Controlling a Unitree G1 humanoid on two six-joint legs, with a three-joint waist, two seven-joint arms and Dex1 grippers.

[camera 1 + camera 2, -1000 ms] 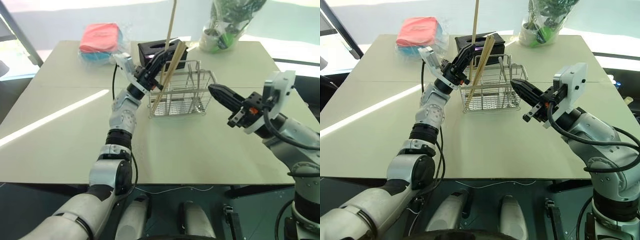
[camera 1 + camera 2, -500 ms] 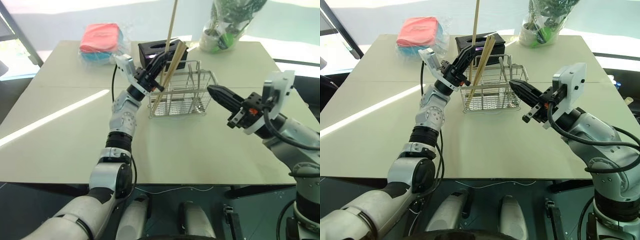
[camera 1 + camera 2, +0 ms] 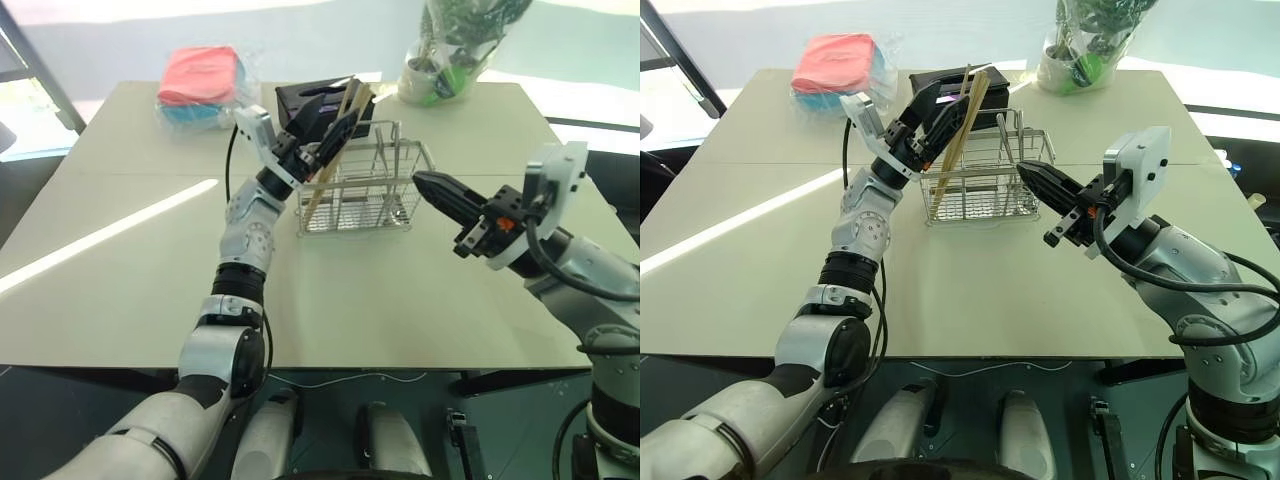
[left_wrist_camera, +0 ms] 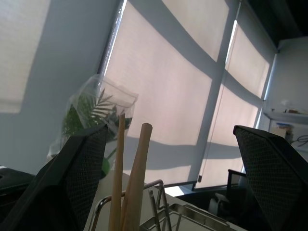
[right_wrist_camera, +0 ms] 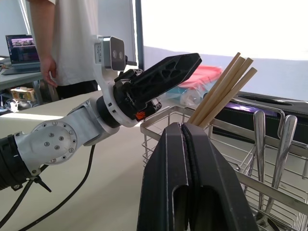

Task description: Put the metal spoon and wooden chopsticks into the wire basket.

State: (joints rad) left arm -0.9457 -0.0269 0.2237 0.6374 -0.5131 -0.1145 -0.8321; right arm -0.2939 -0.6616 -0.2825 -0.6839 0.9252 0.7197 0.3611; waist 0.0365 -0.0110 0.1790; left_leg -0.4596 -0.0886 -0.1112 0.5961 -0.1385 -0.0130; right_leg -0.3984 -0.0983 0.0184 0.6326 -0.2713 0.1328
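Observation:
The wire basket (image 3: 365,208) stands mid-table. Several wooden chopsticks (image 3: 335,140) lean in its left compartment, tips up. My left gripper (image 3: 335,115) is open at their upper ends, its fingers (image 4: 72,183) spread wide on either side of the chopsticks (image 4: 137,178) without pinching them. Two slender metal spoons (image 5: 260,125) stand handle-up in a compartment further right. My right gripper (image 3: 420,182) is shut and holds nothing; it hovers just right of the basket, pointing at it, and its own view looks over the basket rim (image 5: 231,130).
A black tissue box (image 3: 300,100) sits right behind the basket. A pink cloth stack in plastic (image 3: 200,80) lies at the back left, a bagged plant (image 3: 455,50) at the back right. A person (image 5: 72,43) stands beyond the table.
My left gripper has opened. The one chopstick it held high has dropped down into the basket among the others. Neither arm has shifted.

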